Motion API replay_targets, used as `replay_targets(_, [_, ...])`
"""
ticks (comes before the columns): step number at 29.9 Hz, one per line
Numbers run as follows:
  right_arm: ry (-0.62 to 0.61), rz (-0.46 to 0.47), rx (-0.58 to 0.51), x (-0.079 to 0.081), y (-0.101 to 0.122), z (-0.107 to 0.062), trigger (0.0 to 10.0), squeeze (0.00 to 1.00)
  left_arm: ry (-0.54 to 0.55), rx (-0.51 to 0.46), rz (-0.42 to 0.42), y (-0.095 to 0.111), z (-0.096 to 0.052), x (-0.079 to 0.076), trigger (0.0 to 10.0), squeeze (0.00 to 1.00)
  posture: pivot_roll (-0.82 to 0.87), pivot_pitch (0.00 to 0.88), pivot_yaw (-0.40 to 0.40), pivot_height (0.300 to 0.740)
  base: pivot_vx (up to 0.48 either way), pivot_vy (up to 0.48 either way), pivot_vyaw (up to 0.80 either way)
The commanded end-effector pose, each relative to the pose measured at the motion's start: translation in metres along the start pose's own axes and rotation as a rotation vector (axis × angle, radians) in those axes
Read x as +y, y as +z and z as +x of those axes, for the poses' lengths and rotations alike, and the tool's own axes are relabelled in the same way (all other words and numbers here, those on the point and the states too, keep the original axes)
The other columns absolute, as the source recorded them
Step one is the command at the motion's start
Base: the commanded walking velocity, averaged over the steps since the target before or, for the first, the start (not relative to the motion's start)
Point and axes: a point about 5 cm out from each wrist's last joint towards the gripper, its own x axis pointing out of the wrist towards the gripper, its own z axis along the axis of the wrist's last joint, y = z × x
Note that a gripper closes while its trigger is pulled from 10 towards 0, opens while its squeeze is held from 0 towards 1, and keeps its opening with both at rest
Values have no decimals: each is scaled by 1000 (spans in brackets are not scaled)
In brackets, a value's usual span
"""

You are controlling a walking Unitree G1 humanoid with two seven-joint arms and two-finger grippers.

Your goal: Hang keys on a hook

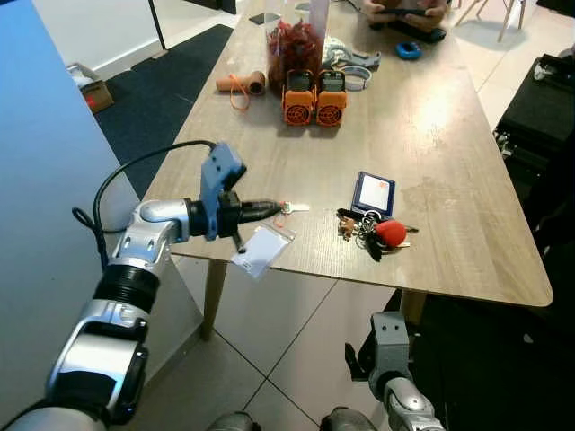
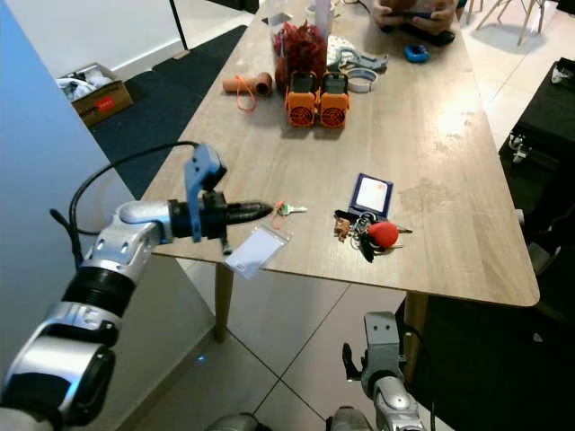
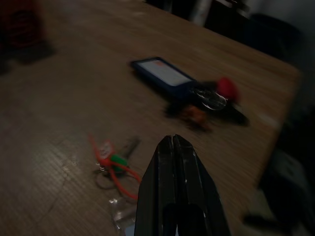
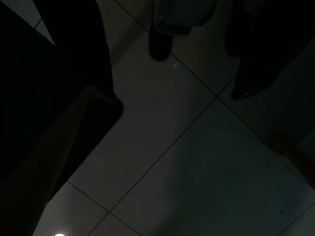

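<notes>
While we face the wooden bench (image 1: 431,135) over tiled floor (image 1: 296,341) | jar (image 1: 295,45) holds red bits | left gripper (image 1: 274,209) fingers pressed together beside small key (image 1: 295,207) | right gripper's fingers: cannot tell

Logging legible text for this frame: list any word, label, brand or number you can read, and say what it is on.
No text is legible anywhere.
Blue card holder: its white insert carries print, too small to read.
Clear badge sleeve at the table edge: nothing readable on it.
Two orange devices: no brand or label can be made out.
Cardboard box on the floor: a red patch, blurred beyond reading.
Green-tagged key by the left gripper: its tag is blurred.
</notes>
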Motion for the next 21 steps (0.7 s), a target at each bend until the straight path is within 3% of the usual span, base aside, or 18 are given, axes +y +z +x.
replay_targets(1, [-1,14,17,0,-7,-3,10000,0,48,8,-22,-7,0,0,10000,0,80,97,30,740,0,0,0])
replay_targets(2, [0,11,19,0,-8,-4,10000,0,210,79,50,-25,6,0,10000,0,81,96,29,740,0,0,0])
replay_targets(4, [1,10,20,0,-8,-4,10000,0,262,94,52,-32,8,-2,10000,0,79,96,27,740,0,0,0])
replay_targets(5, [2,9,20,1,-8,-4,10000,0,321,106,53,-38,11,-3,10000,302,78,96,28,740,0,0,0])
replay_targets(7, [3,8,19,1,-8,-4,10000,0,354,110,48,-41,12,-4,10000,302,78,96,28,740,0,0,0])
replay_targets(8, [4,8,18,1,-8,-4,10000,0,406,109,36,-43,14,-6,10000,941,75,101,33,740,0,0,0])
replay_targets(9, [5,9,17,2,-8,-4,10000,0,454,97,8,-44,19,-10,10000,1000,71,103,34,740,0,0,0])
replay_targets(18, [7,12,16,4,-10,-5,10000,0,456,57,-188,-48,30,-26,10000,1000,71,108,33,740,0,0,0])
replay_targets(19, [7,12,17,4,-10,-5,10000,0,453,54,-210,-48,31,-29,10000,537,71,108,33,740,0,0,0])
replay_targets(20, [7,12,17,4,-10,-5,10000,0,453,54,-210,-48,31,-29,10000,537,71,108,33,740,0,0,0])
replay_targets(21, [8,10,18,4,-10,-5,10000,0,451,53,-227,-48,33,-32,10000,63,72,108,31,740,0,0,0])
